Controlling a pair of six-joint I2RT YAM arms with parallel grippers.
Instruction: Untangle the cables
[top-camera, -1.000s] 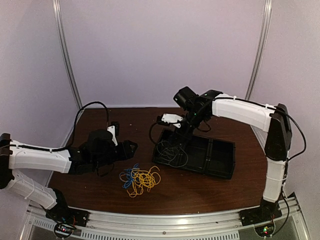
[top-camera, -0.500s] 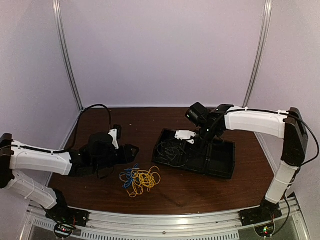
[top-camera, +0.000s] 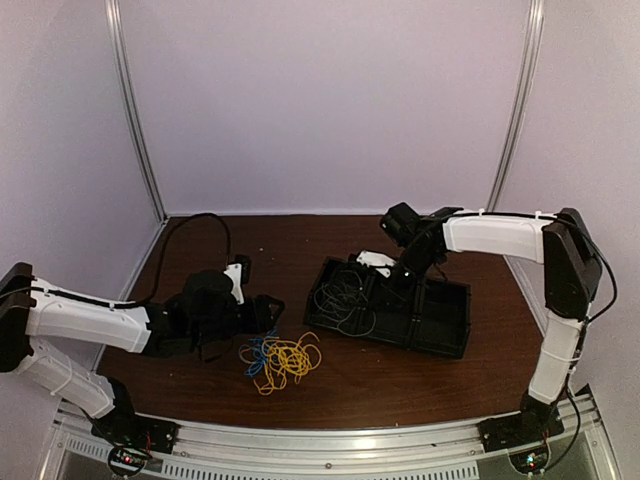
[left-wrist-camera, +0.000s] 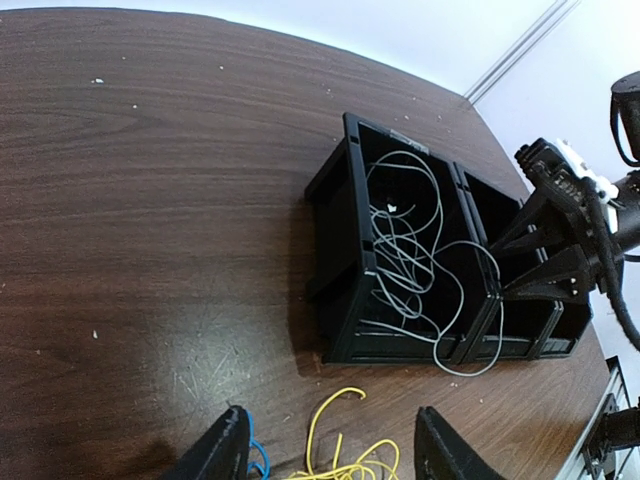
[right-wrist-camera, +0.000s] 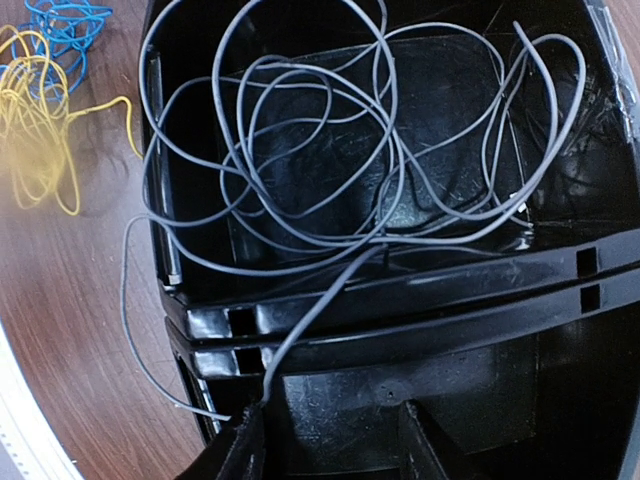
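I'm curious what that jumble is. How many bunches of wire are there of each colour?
Yellow wire bunch: 1
Blue wire bunch: 1
Grey wire bunch: 1
Total: 3

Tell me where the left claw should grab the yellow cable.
Take the yellow cable by its loops on the tray side, clear of the blue cable tangled into its other side. Probably come straight down: it lies flat on the table.

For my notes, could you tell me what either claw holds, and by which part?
Nothing: left claw and right claw both stand open; a grey cable only brushes the right one.
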